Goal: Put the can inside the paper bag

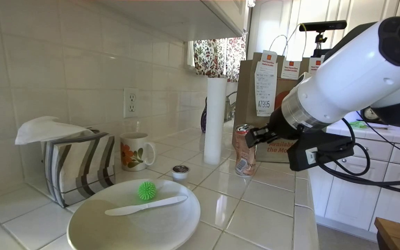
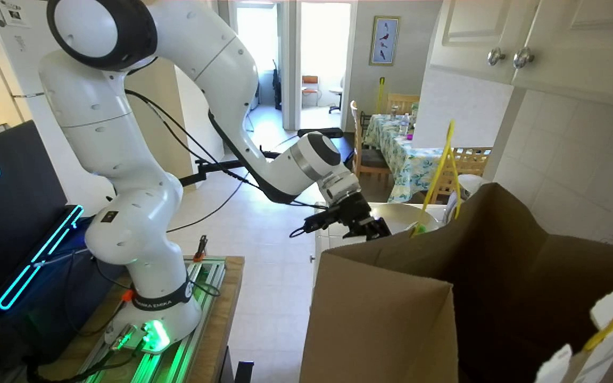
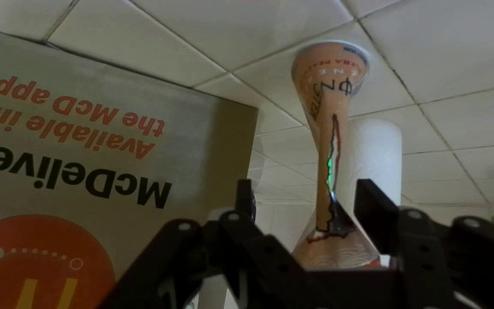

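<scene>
The can [image 1: 244, 154] stands upright on the tiled counter in an exterior view. It is pinkish with a silvery top and dented in at its waist. It also shows in the wrist view [image 3: 325, 150], where the picture stands upside down. The brown paper bag [image 1: 247, 97] stands close behind it. The bag's open top shows in an exterior view [image 2: 381, 314], where the bag hides the can. My gripper [image 1: 256, 138] is at the can's upper part. In the wrist view my gripper [image 3: 305, 197] is open, its fingers on either side of the can with gaps visible.
A tall white cylinder [image 1: 215, 121] stands beside the can. A plate [image 1: 99, 229] holds a green spiky ball and white knife. A patterned mug [image 1: 134, 151], a small white cup [image 1: 180, 172] and a striped tissue box [image 1: 82, 163] line the wall. A cabinet hangs above.
</scene>
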You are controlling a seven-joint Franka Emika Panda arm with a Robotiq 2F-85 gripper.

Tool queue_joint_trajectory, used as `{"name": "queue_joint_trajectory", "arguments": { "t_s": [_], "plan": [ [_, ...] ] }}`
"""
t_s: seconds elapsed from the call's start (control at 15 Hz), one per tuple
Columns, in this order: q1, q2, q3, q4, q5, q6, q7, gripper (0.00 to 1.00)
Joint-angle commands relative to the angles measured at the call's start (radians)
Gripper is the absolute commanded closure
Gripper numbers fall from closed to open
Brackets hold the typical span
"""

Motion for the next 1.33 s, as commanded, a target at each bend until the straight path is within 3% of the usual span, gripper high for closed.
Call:
{"name": "queue_joint_trajectory", "arguments": {
  "t_s": [0.0, 0.27, 0.33, 0.4, 0.47, 0.73, 0.8, 1.0, 1.27],
  "plan": [
    [0.025, 0.043, -0.027, 0.024, -0.073, 0.001, 0.075, 0.37],
    [0.026, 0.062, -0.042, 0.035, -0.103, 0.004, 0.103, 0.41],
    [0.027, 0.064, -0.044, 0.036, -0.109, 0.004, 0.107, 0.57],
    [0.029, 0.066, -0.047, 0.038, -0.115, 0.005, 0.11, 0.66],
    [0.031, 0.068, -0.048, 0.04, -0.121, 0.005, 0.114, 0.67],
    [0.033, 0.068, -0.049, 0.043, -0.122, 0.007, 0.118, 0.97],
    [0.034, 0.066, -0.049, 0.043, -0.119, 0.008, 0.119, 1.0],
    [0.039, 0.054, -0.049, 0.044, -0.082, 0.02, 0.083, 0.97],
    [0.064, -0.063, -0.048, 0.042, 0.138, 0.049, -0.103, 0.99]
  ]
}}
